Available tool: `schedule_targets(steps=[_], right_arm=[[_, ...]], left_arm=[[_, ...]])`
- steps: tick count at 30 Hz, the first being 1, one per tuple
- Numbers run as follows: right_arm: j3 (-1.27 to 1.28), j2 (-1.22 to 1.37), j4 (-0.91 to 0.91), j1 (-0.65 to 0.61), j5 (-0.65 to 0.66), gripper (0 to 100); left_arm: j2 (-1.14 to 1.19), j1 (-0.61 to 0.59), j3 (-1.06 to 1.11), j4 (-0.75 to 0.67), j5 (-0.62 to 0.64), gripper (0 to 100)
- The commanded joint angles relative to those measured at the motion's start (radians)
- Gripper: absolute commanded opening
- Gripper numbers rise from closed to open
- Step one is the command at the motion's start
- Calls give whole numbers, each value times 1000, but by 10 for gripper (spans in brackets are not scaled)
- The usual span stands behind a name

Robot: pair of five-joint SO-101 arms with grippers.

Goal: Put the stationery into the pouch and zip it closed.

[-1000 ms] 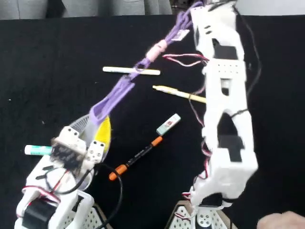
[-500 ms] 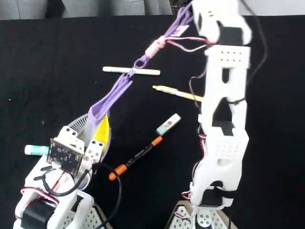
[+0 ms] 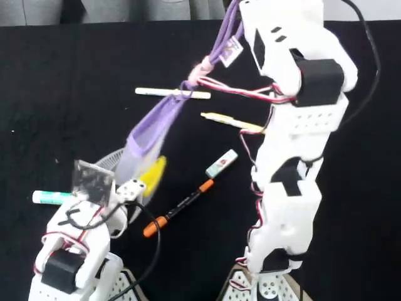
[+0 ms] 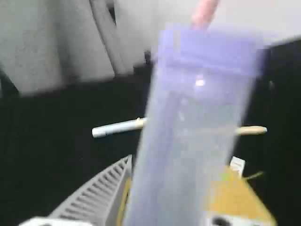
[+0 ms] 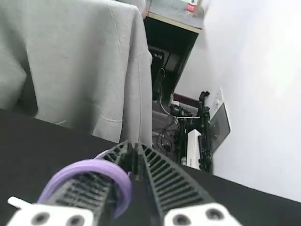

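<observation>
The translucent purple pouch (image 3: 147, 135) hangs stretched between the two arms above the table. My left gripper (image 3: 131, 168) at the lower left is opening around its lower end, with a grey ribbed finger and a yellow finger either side. In the left wrist view the pouch (image 4: 197, 122) rises from that gripper (image 4: 164, 212). My right gripper (image 3: 241, 12) at the far edge is shut on the pouch's purple strap (image 5: 89, 176); its black fingertips (image 5: 134, 153) meet. A pink zip pull (image 3: 200, 68) sits on the strap. The stationery lies on the black table.
On the table lie a white pen (image 3: 172, 93), a yellow pen (image 3: 232, 121), a small white eraser (image 3: 221, 163), an orange-capped marker (image 3: 178, 208) and a green-tipped glue stick (image 3: 53, 197). The right arm's white links tower over the right half.
The right arm has swung up and back, pulling the strap higher. The pouch's lower end is still between the left gripper's fingers, and the left gripper has moved down a little and opened.
</observation>
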Motion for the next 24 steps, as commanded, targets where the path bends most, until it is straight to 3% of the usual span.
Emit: schedule_targets(steps=[1, 8, 18, 21, 24], right_arm=[[-4, -68, 6, -12, -8, 11], [-13, -71, 6, -11, -8, 11], [-53, -77, 11, -9, -9, 11], [-116, -77, 35, 2, -15, 11], [-110, -122, 44, -2, -18, 11]], left_arm=[[-2, -2, -108, 68, 106, 370], [2, -25, -300, 112, 106, 367], [40, -504, -323, -46, 107, 326], [132, -572, -245, -69, 86, 315], [213, -590, -114, -137, -44, 315]])
